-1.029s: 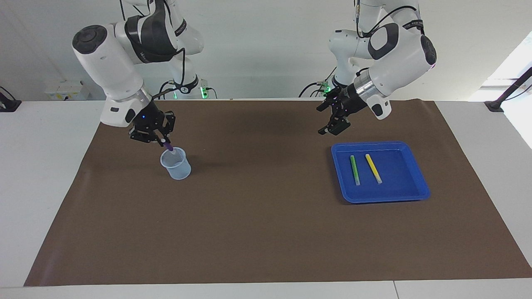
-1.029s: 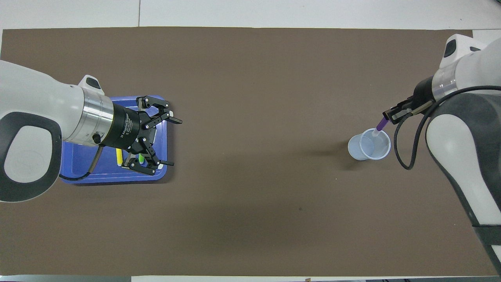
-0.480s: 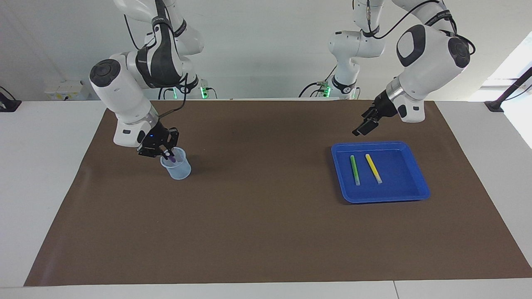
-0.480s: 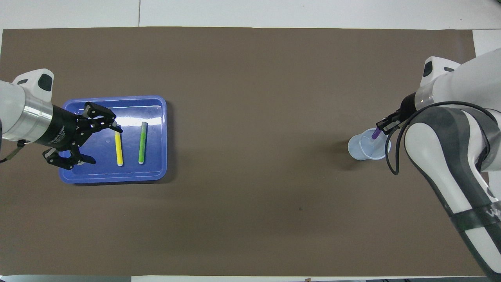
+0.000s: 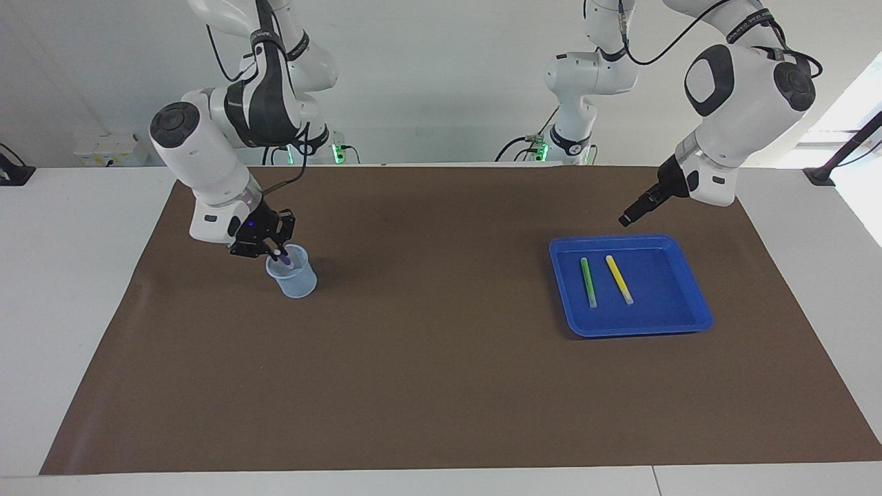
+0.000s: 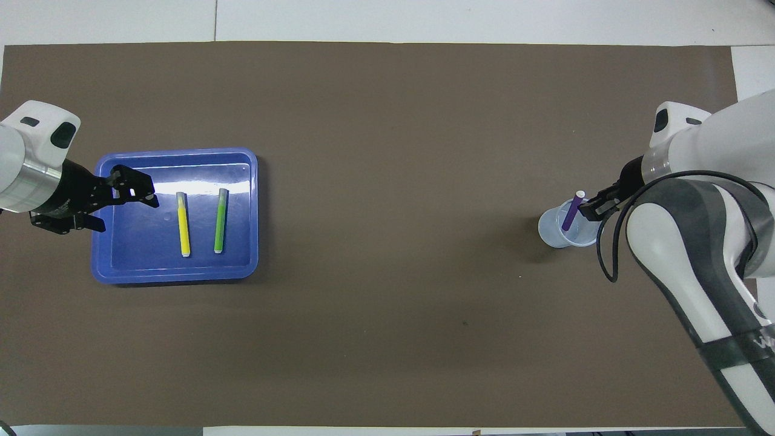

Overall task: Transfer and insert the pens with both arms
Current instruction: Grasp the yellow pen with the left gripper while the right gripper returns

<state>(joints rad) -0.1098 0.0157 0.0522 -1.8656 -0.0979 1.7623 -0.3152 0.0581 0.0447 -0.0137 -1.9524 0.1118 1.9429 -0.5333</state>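
Overhead view, item one: right gripper (image 6: 588, 209), low at the rim of the clear cup (image 6: 552, 233), on the side toward the right arm's end of the table. Its fingers are parted. Purple pen (image 6: 571, 212) stands tilted inside the cup, whitish cap end up, its upper part just beside the fingertips; contact between pen and fingers cannot be told. In the facing view the same gripper (image 5: 274, 249) sits right at the cup's (image 5: 298, 282) rim, the pen's (image 5: 281, 258) top showing just under it.

Item two: left gripper (image 6: 124, 203), fingers spread wide and holding nothing, raised over the edge of the blue tray (image 6: 175, 271) toward the left arm's end of the table. Yellow pen (image 6: 183, 224) and green pen (image 6: 220, 220) lie flat in the tray, side by side and apart, the yellow one closer to that gripper, neither touched.

Item three: brown mat (image 6: 387, 315) under cup and tray, the two well apart at opposite ends.
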